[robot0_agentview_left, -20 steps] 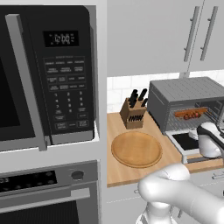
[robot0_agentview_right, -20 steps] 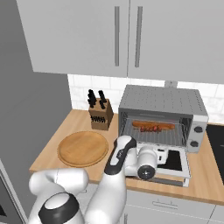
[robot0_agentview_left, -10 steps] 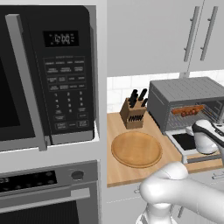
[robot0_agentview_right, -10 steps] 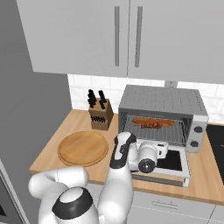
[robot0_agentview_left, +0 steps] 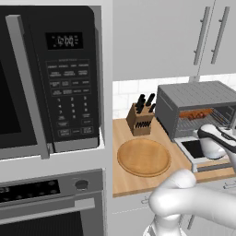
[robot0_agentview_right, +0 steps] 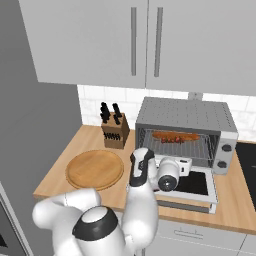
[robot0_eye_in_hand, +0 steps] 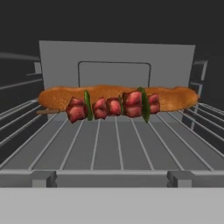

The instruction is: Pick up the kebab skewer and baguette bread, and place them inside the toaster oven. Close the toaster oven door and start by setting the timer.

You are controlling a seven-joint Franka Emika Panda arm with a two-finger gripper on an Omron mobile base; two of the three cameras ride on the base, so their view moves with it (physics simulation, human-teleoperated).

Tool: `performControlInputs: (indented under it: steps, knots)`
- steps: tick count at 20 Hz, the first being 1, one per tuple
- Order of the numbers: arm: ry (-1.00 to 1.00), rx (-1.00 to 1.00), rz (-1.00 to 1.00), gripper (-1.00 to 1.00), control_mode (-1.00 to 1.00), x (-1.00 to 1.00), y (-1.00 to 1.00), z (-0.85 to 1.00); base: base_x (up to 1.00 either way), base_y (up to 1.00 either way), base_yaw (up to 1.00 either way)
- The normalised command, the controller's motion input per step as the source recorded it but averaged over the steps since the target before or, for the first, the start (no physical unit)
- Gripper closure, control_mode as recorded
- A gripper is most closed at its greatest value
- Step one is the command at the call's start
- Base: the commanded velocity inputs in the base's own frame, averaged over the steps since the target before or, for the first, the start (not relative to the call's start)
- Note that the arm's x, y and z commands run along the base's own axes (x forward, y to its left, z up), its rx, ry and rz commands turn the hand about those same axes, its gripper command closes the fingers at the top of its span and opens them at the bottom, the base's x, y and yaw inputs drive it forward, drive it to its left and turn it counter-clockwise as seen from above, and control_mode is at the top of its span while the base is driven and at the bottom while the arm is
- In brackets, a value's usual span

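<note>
The toaster oven (robot0_agentview_right: 185,114) (robot0_agentview_left: 193,94) stands on the counter with its door (robot0_agentview_right: 192,185) (robot0_agentview_left: 203,152) dropped flat. On the wire rack inside, the baguette bread (robot0_eye_in_hand: 118,94) (robot0_agentview_right: 175,135) lies crosswise. The kebab skewer (robot0_eye_in_hand: 113,106) (robot0_agentview_right: 172,140) lies right in front of it, touching it. My gripper (robot0_agentview_right: 175,161) (robot0_agentview_left: 216,136) hovers over the lowered door, pointing into the oven mouth. It is open and holds nothing. The knobs (robot0_agentview_right: 227,148) sit on the oven's right side.
A knife block (robot0_agentview_right: 114,132) stands left of the oven against the tiled wall. A round wooden board (robot0_agentview_right: 95,169) lies on the counter in front of it. A black microwave (robot0_agentview_left: 50,78) and a wall oven (robot0_agentview_left: 50,193) fill the left. Cabinets hang overhead.
The hand has shifted slightly above the open door. The skewer and the baguette lie deeper in the oven now, still on the rack.
</note>
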Motion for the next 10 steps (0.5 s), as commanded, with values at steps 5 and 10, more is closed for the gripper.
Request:
performControlInputs:
  steps: [5, 10]
  knots:
    - [0.00, 0.00, -0.02, -1.00, -1.00, 0.24, 0.00, 0.00, 0.00, 0.00, 0.00]
    - [0.00, 0.00, -0.02, -1.00, -1.00, 0.24, 0.00, 0.02, 0.00, 0.00, 0.00]
